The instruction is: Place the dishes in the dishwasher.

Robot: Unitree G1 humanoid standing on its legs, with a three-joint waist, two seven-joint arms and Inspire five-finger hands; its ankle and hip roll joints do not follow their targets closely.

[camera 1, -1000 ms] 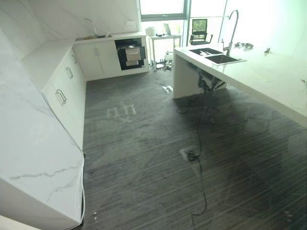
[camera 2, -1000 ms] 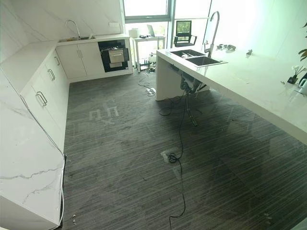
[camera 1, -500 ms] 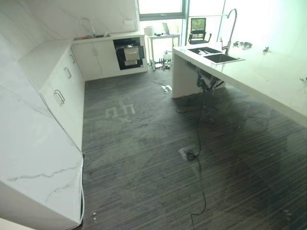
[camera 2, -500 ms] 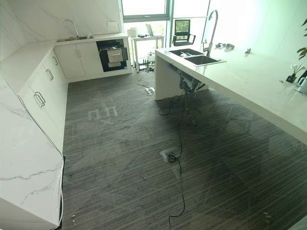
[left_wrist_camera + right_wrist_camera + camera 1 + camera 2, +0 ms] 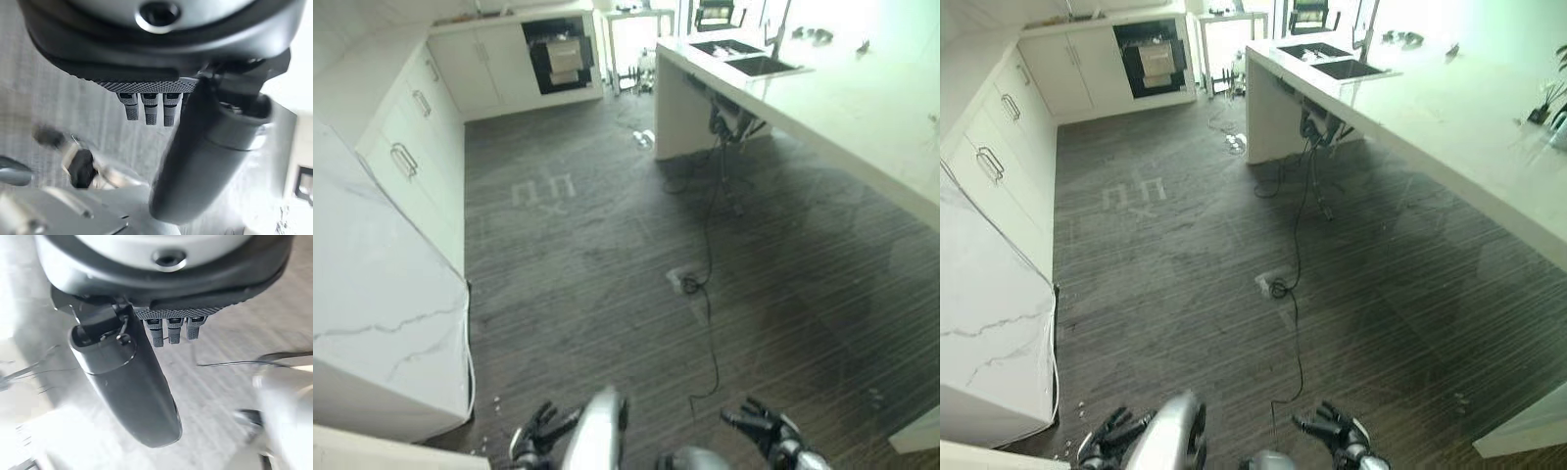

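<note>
From the left eye view, the dishwasher sits far off, built into the white cabinets. A sink is set in the long white counter. Both hands are low over the dark floor. The left hand has spread fingers and holds nothing. The right hand does too.

In the left wrist view, the fingers are straight.

In the right wrist view, the fingers are straight too.

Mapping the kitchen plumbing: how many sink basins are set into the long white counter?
2: dark rectangular sink basins side by side at the counter's far end, the farther, the nearer. Others may be out of view.
</note>
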